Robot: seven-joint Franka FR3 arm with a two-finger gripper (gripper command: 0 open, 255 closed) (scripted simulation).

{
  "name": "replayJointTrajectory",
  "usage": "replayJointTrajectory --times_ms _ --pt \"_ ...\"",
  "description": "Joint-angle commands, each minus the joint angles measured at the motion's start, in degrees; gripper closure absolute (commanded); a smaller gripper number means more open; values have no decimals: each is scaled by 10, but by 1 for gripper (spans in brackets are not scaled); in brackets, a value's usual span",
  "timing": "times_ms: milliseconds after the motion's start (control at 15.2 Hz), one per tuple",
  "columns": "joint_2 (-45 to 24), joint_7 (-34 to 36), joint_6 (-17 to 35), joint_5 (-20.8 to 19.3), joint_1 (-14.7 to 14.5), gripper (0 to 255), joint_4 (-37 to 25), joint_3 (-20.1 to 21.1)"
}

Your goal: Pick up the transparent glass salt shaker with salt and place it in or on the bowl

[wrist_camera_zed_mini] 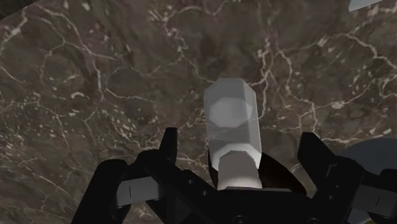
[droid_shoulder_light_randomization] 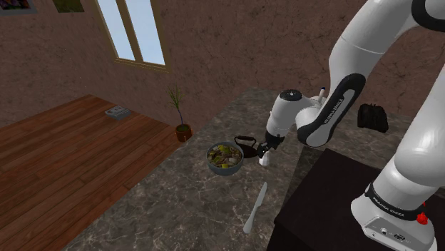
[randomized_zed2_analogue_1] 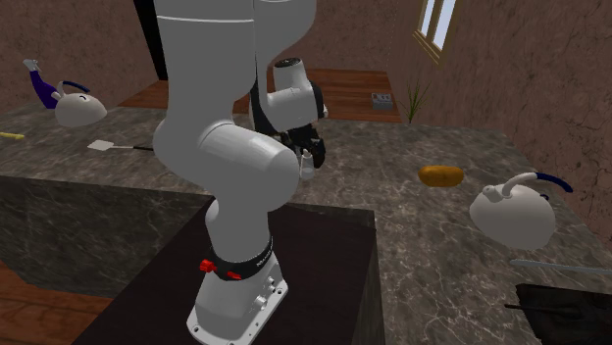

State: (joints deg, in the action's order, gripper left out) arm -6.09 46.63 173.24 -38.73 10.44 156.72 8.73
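Okay, fingers [wrist_camera_zed_mini: 168,149] spread wide, gripping nothing; salt shaker [wrist_camera_zed_mini: 232,137] stands upright between them on the marble counter [wrist_camera_zed_mini: 95,83], roughly centred, not touched. I'd settle the gripper [wrist_camera_zed_mini: 242,159] lower, close slowly on the clear body below the cap, then lift straight. Shoulder view: bowl [droid_shoulder_light_randomization: 225,172] at 9 o'clock from the salt shaker, black clothes iron near 10, so I'd carry high past it.

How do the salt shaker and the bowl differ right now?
The salt shaker is narrow, tall, pale whitish; the bowl is wide, low, grey, holding greenish food. The salt shaker sits between the open fingers of the gripper; the bowl lies outside them, toward the shoulder view's left. Both rest on the dark marbled counter.
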Motion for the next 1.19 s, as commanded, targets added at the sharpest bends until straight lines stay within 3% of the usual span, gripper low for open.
replayJointTrajectory --times_ms 0,462,528,1122 --pt "-23 44 11 -56 -14 0 -12 -25" --pt "-23 43 11 -54 -15 0 -11 -26" --pt "-23 43 11 -54 -15 255 -11 -26" --pt "-23 43 11 -55 -15 255 -11 -26"
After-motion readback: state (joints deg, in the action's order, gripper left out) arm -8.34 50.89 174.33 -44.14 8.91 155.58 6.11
